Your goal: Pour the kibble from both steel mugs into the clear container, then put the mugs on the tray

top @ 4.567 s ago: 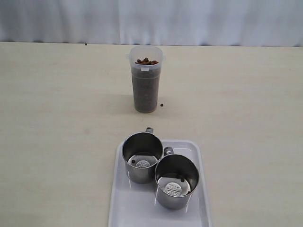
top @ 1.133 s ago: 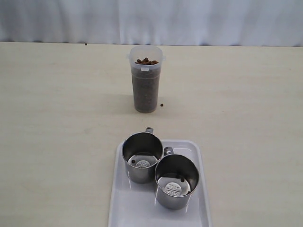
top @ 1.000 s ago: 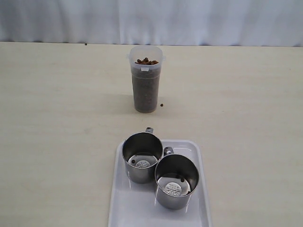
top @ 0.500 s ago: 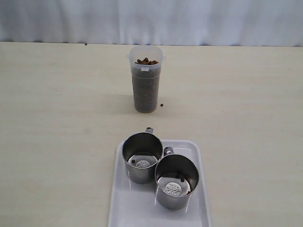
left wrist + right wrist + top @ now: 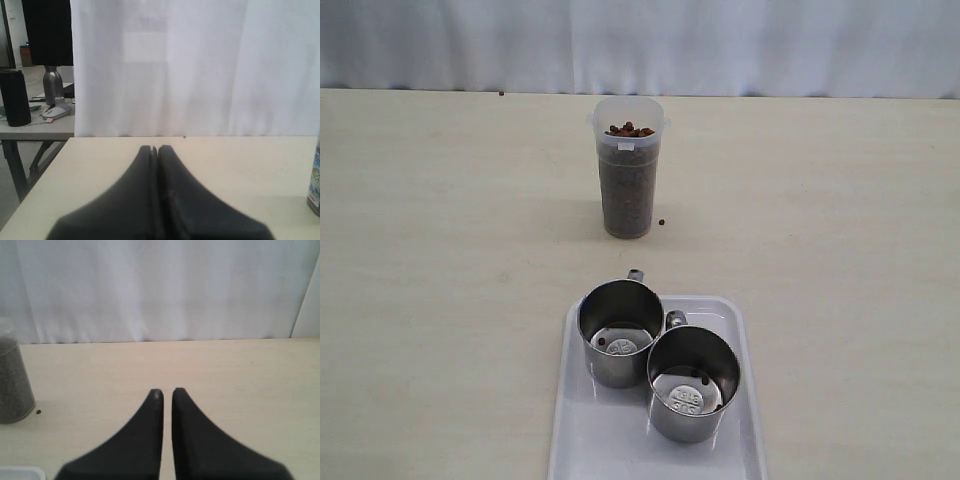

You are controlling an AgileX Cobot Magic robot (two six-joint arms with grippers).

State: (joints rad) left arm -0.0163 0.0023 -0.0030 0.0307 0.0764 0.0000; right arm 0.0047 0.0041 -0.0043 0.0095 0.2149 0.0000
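Two steel mugs stand upright and touching on the white tray [image 5: 595, 432]: the left mug [image 5: 617, 303] farther back, the right mug [image 5: 692, 350] nearer. Their stamped bottoms show, with a stray pellet or two inside. Behind them the clear container [image 5: 628, 190] stands filled with kibble [image 5: 628, 129] almost to its rim. It also shows in the right wrist view as the container [image 5: 12, 385]. Neither gripper appears in the exterior view. My left gripper [image 5: 155, 148] is shut on nothing. My right gripper [image 5: 167, 391] holds nothing, its jaws a sliver apart.
One loose pellet [image 5: 663, 222] lies on the table right of the container's base, also seen as the pellet [image 5: 39, 412]. A tray corner [image 5: 20, 472] shows in the right wrist view. An object with a coloured label [image 5: 315, 185] stands at the left wrist view's edge.
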